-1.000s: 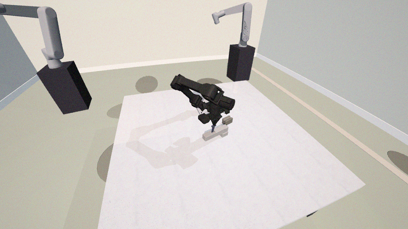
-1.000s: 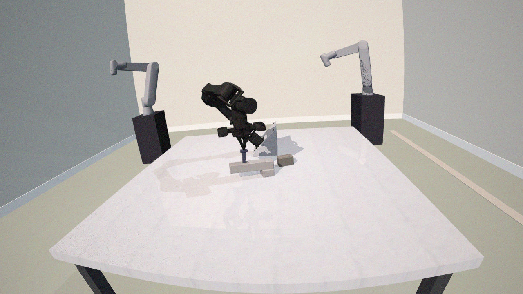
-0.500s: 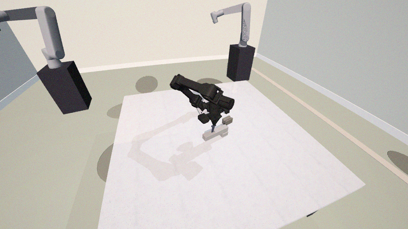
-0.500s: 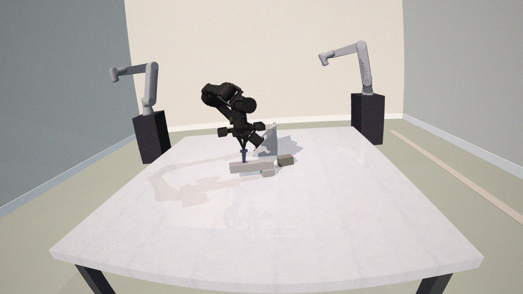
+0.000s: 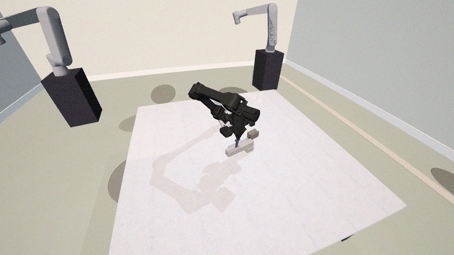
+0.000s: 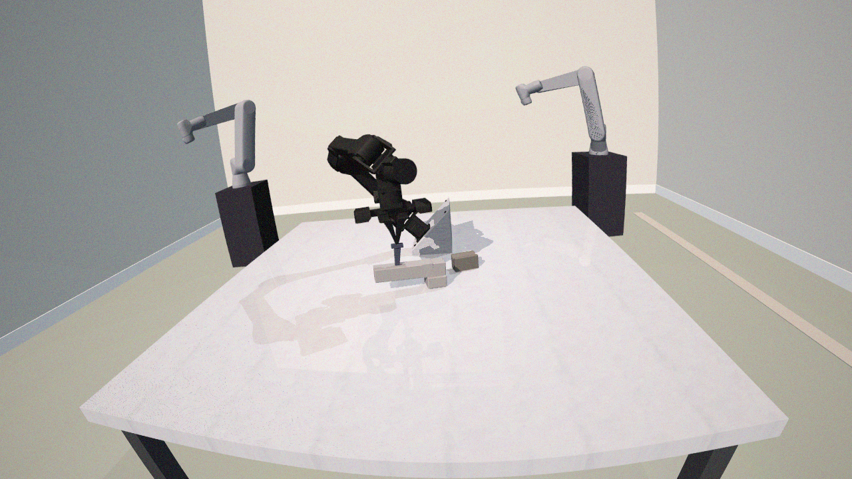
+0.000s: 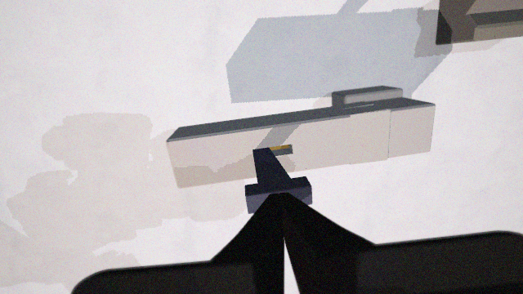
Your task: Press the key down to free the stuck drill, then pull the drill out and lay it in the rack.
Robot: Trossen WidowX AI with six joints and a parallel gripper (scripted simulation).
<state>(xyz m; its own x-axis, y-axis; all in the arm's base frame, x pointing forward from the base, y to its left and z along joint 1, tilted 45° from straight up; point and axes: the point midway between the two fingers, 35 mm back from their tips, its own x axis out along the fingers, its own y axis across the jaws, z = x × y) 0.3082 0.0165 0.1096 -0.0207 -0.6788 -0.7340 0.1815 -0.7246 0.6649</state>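
Directly beneath the closed gripper (image 5: 238, 138) (image 6: 397, 242) (image 7: 280, 194) — upright — stands the T-shaped key (image 5: 237, 143) (image 6: 397, 254) (image 7: 270, 168).

Drift key (image 5: 237, 142) (image 6: 397, 255) (image 7: 270, 167) blocking gripper's descent (image 5: 238, 138) (image 6: 397, 243) (image 7: 282, 194)
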